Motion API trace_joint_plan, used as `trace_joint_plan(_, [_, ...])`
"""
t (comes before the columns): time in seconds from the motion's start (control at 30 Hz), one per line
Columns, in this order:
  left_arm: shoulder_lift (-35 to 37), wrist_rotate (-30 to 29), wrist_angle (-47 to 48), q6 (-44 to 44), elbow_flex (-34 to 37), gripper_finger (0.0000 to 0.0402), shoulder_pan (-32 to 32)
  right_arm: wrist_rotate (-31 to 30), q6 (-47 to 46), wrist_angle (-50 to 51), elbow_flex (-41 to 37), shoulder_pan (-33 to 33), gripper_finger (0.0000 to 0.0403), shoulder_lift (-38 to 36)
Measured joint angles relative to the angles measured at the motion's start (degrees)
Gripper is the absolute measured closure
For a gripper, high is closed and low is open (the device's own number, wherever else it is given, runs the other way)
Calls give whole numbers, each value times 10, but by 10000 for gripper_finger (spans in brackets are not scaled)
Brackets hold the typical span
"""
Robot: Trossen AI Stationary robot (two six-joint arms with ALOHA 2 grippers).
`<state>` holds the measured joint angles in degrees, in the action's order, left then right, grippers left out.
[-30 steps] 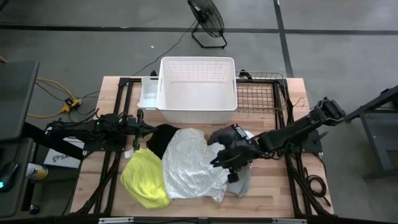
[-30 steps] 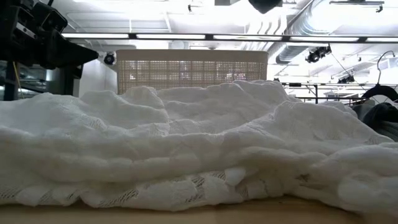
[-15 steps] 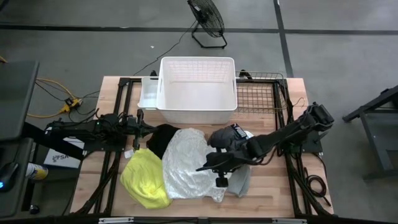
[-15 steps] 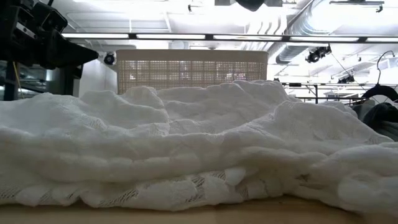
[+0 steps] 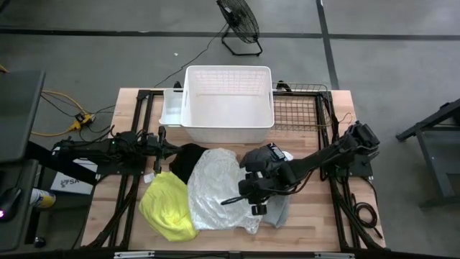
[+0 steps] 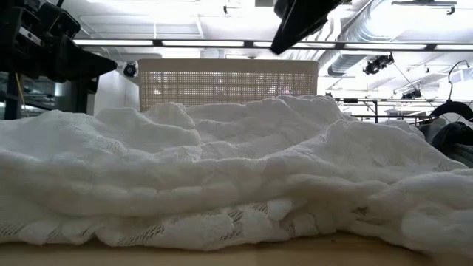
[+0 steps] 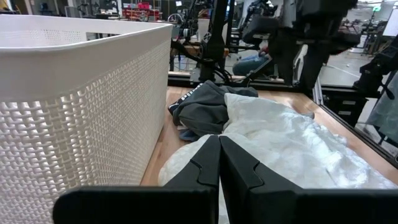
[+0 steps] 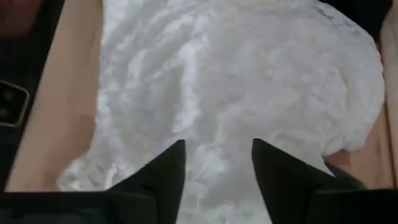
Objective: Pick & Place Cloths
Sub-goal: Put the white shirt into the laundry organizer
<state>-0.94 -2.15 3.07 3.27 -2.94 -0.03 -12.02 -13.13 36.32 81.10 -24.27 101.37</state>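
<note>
A large white cloth [image 5: 219,191] lies spread in the table's middle and fills the low view [image 6: 222,185]. To its left lies a yellow cloth [image 5: 167,205], and a black cloth [image 5: 188,160] shows at its far edge. A dark grey cloth [image 5: 260,157] lies to its far right, a blue-grey one [image 5: 278,210] to its near right. My right gripper [image 8: 217,155] hangs open above the white cloth [image 8: 236,87], clear of it [image 6: 303,18]. My left gripper [image 7: 219,163] waits shut at the table's left, beside the basket.
A white slatted basket [image 5: 228,101] stands at the far middle of the table, with a small white tray [image 5: 171,108] on its left and a wire rack [image 5: 298,108] on its right. The left arm [image 5: 108,150] reaches in across the table's left edge.
My right gripper has come down; it now shows at the top of the low view. The cloths have not moved.
</note>
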Motion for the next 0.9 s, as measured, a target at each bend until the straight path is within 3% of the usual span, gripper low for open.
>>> trace_joint_plan(0.33, [0, 0, 0, 0, 0, 401, 0, 8, 75, -12, 0, -15, 167, 58])
trace_joint_plan(0.6, [0, 0, 0, 0, 0, 401, 0, -17, 85, -31, 0, -26, 163, 61])
trace_joint_plan(0.9, [0, 0, 0, 0, 0, 401, 0, -30, 119, -110, 0, -25, 162, 123])
